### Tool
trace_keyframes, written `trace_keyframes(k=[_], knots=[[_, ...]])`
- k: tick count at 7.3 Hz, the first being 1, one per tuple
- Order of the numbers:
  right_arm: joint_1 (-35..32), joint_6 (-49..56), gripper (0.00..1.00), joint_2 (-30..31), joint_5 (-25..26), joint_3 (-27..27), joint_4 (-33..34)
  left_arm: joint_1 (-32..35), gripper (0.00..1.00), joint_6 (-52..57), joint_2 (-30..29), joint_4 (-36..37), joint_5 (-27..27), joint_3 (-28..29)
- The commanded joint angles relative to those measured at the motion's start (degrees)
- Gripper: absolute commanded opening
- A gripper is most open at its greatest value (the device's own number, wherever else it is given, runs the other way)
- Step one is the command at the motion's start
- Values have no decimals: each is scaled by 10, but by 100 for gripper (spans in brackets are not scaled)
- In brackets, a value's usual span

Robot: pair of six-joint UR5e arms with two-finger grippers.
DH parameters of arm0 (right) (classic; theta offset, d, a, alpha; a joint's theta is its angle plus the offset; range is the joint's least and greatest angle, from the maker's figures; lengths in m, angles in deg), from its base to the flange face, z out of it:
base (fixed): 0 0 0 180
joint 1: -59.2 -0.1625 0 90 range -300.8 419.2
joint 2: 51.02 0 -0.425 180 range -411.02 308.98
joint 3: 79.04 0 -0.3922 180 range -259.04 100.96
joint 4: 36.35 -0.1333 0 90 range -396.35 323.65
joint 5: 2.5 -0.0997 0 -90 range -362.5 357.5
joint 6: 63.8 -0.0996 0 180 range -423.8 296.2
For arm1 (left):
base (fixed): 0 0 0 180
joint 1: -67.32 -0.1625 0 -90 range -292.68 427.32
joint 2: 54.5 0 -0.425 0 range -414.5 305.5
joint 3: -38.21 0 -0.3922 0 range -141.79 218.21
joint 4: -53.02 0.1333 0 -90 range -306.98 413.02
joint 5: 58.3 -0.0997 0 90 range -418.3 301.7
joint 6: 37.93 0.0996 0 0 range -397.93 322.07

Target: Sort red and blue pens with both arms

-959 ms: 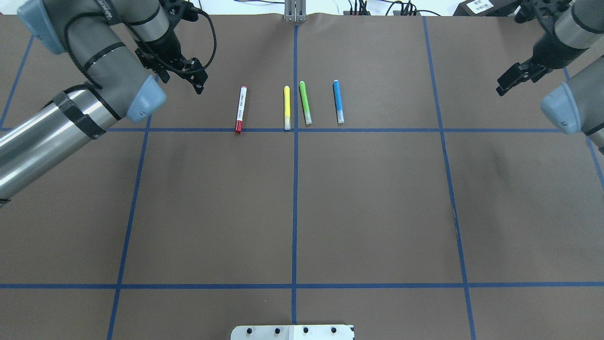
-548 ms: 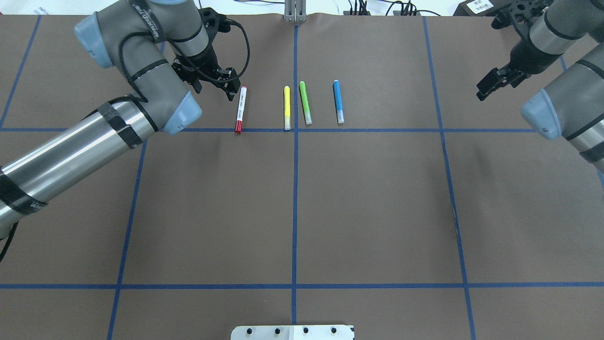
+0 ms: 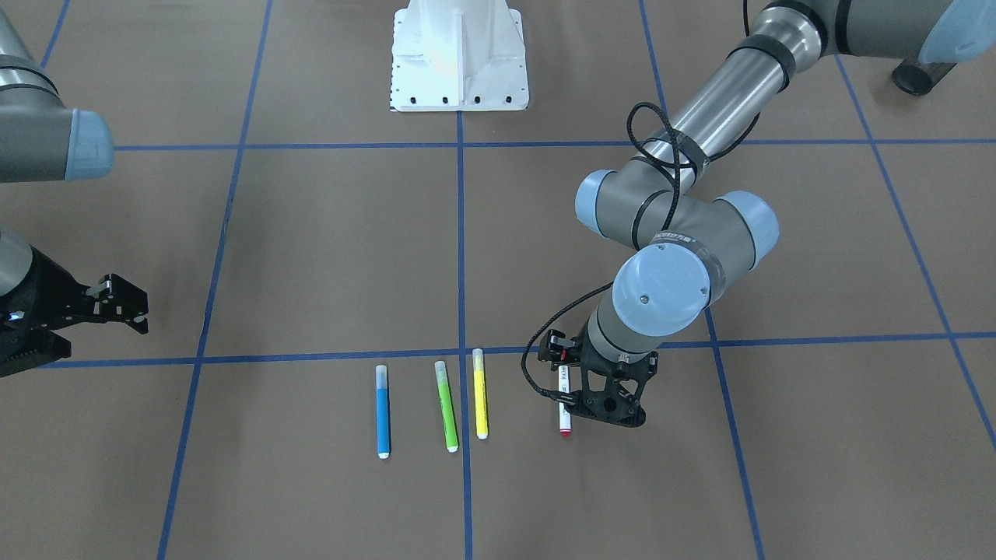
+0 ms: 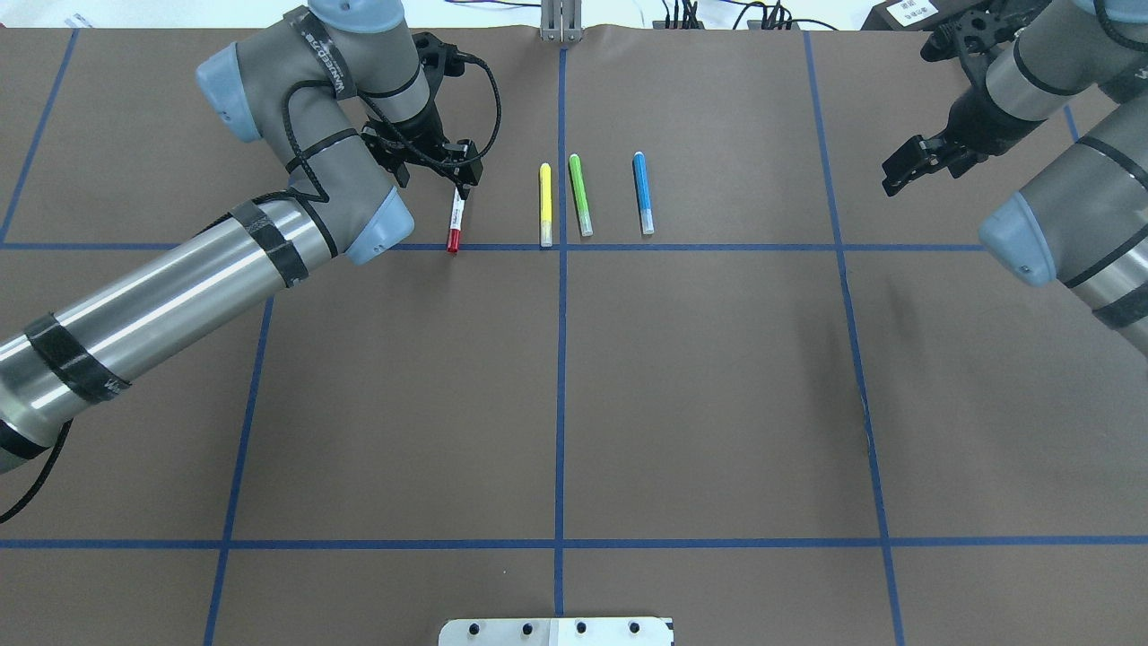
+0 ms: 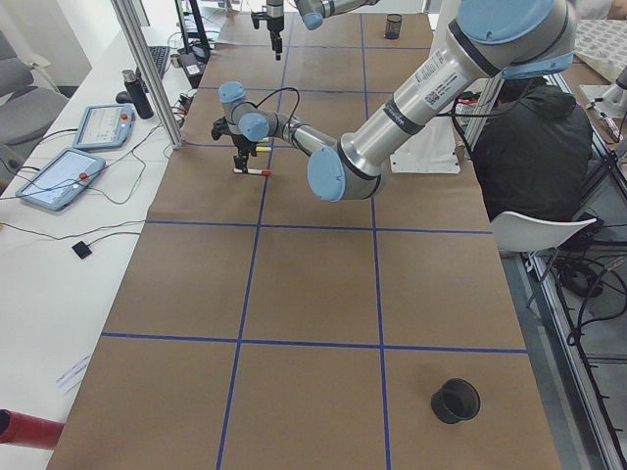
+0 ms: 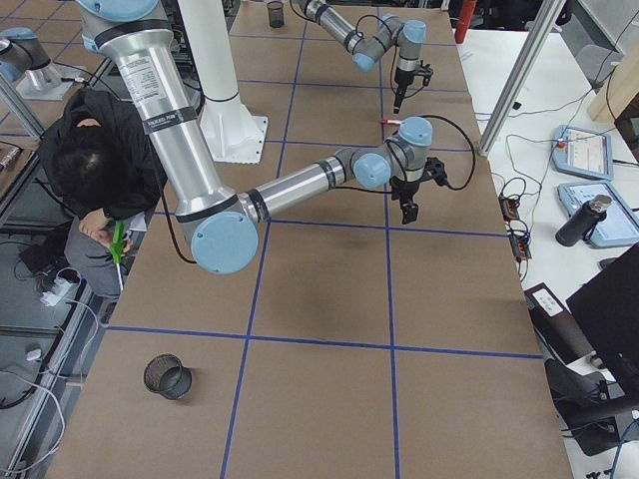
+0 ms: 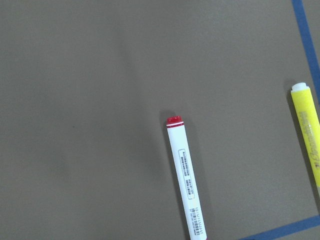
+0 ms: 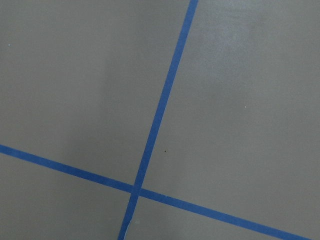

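The red marker (image 4: 456,224) has a white barrel and lies on the brown mat left of the centre line. Its far end is hidden under my left gripper (image 4: 434,178), which hangs open just above it, centred slightly to its left. The left wrist view shows the marker (image 7: 185,180) lying free, red end up. The blue highlighter (image 4: 642,193) lies right of the centre line, also seen as the blue highlighter (image 3: 382,410) from the front. My right gripper (image 4: 904,170) hovers open far to the right of it, over bare mat and tape lines.
A yellow highlighter (image 4: 544,205) and a green highlighter (image 4: 580,195) lie between the two pens. A black cup (image 5: 456,399) stands near the table's left end and a mesh cup (image 6: 167,376) near its right end. A seated person (image 6: 90,170) is behind the robot.
My left arm has swung to the right, bringing its gripper from left of the red marker to over the marker's far end. My right gripper has moved a little leftward.
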State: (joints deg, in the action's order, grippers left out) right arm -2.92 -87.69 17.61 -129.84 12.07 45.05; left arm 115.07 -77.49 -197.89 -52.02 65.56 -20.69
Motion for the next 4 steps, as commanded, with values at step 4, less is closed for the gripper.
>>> trace_keyframes(k=[4], knots=[[14, -63, 100, -8, -8, 0, -12, -20, 80, -38, -9, -17, -12, 20]])
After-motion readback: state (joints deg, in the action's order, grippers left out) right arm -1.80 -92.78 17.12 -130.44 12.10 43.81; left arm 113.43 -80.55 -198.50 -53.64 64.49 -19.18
